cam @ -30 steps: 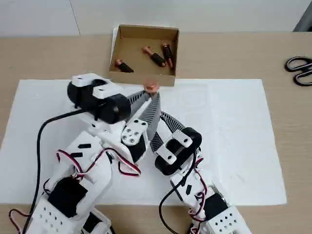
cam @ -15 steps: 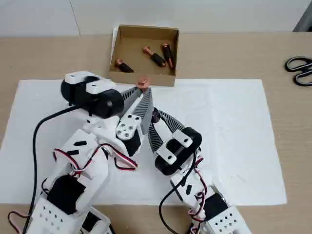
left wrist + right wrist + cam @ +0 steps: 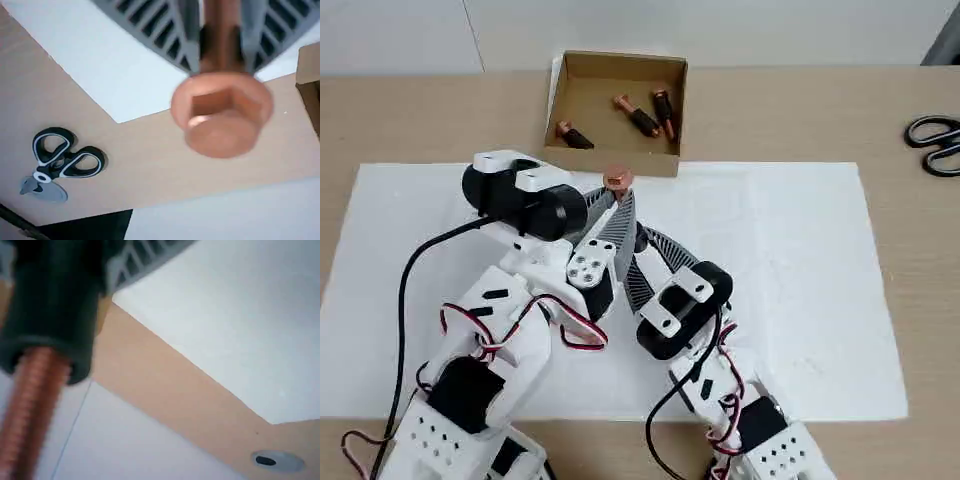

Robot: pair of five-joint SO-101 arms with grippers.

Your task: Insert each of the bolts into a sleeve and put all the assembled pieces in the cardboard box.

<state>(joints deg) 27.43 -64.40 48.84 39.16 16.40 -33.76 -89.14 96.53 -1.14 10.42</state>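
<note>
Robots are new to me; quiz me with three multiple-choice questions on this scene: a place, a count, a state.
1. How many bolt-in-sleeve pieces lie in the brown cardboard box? A one; B six; C three.
2. Where are the black-handled scissors? A in that box; B on the bare wooden table; C in a pincer.
3. The left pincer is: A shut on a copper-coloured bolt; B open; C shut on scissors.
Key: C, three show inside; B, bare wood surrounds them; A, it grips the bolt's shaft.
</note>
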